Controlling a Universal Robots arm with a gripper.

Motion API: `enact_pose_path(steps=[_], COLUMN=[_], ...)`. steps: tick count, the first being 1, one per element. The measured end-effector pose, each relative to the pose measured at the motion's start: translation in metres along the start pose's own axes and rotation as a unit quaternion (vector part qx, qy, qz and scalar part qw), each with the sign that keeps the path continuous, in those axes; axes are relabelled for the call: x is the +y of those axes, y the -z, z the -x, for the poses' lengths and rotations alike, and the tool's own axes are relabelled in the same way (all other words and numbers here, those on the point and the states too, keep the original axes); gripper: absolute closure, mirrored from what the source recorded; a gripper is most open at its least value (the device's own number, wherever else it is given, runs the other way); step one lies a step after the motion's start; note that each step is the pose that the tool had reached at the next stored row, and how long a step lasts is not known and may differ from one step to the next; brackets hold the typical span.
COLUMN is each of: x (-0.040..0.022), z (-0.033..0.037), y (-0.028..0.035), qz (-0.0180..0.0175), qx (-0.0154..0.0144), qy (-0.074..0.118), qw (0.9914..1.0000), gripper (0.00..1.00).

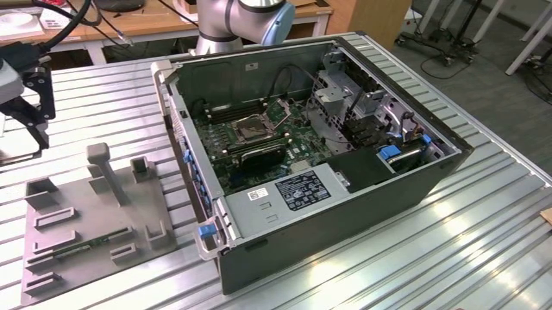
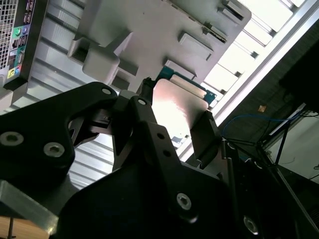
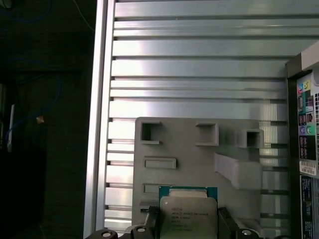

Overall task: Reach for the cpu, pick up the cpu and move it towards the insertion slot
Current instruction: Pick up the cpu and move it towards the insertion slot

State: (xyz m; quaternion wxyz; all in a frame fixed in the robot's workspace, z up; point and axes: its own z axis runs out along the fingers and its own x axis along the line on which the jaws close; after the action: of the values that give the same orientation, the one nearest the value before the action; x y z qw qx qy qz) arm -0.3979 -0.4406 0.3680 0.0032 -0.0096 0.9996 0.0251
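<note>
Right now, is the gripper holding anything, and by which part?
Yes. The gripper holds the cpu by two opposite side edges, clear of the grey tray.

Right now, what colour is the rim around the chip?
Green, edging the silvery chip; the first wrist view shows it best.

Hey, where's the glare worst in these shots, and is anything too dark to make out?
Second wrist view: the cpu glares pale pink on its metal face, the table slats behind blow out white, and the fingers are near-black. First wrist view: bright streaks on the table, blackness beyond its edge, the cpu evenly lit. Exterior view: shiny patches on the table, and the inside of the case is shaded.
</note>
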Motion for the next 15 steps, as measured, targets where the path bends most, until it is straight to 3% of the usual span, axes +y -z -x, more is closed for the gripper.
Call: enact_pose_path(steps=[15], x=[-0.0003], z=[0.0183], y=[-0.0001], qz=[0.0], qx=[0.0], qy=[0.0], qw=[1.0], gripper=[0.46])
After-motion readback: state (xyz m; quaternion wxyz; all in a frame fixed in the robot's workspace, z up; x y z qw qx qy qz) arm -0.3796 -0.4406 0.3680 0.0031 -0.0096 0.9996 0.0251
